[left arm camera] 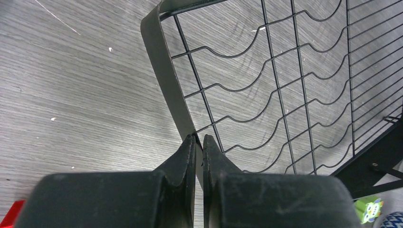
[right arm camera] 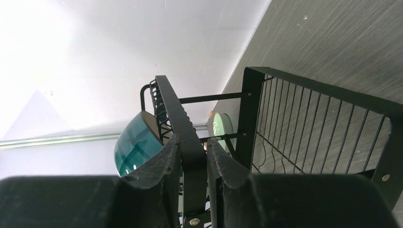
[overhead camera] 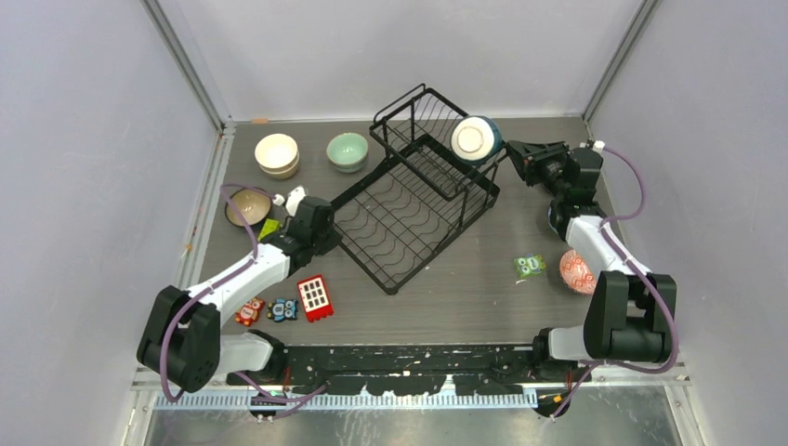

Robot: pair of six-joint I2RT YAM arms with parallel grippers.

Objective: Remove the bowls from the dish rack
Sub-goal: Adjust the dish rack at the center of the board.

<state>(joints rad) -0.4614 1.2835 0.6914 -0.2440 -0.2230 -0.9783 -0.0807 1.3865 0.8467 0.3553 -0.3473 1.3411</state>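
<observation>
The black wire dish rack (overhead camera: 446,243) stands mid-table, its raised basket at the far right end. A dark teal bowl (overhead camera: 476,139) with a white underside leans on edge in that basket, and the right wrist view shows it (right arm camera: 135,142) left of my fingers. My left gripper (overhead camera: 333,240) is shut on the rack's flat rim (left arm camera: 164,71) at its near-left side, the tips (left arm camera: 199,138) pinching the strip. My right gripper (overhead camera: 509,149) grips the rack's upper frame bar (right arm camera: 178,109), its jaws (right arm camera: 192,140) closed against both faces of it.
Stacked cream bowls (overhead camera: 277,154), a pale green bowl (overhead camera: 348,151) and a brown bowl (overhead camera: 247,206) sit left of the rack. A red patterned bowl (overhead camera: 576,271) lies by the right arm. Toy blocks lie near: red (overhead camera: 314,297), green (overhead camera: 530,266), small ones (overhead camera: 265,309).
</observation>
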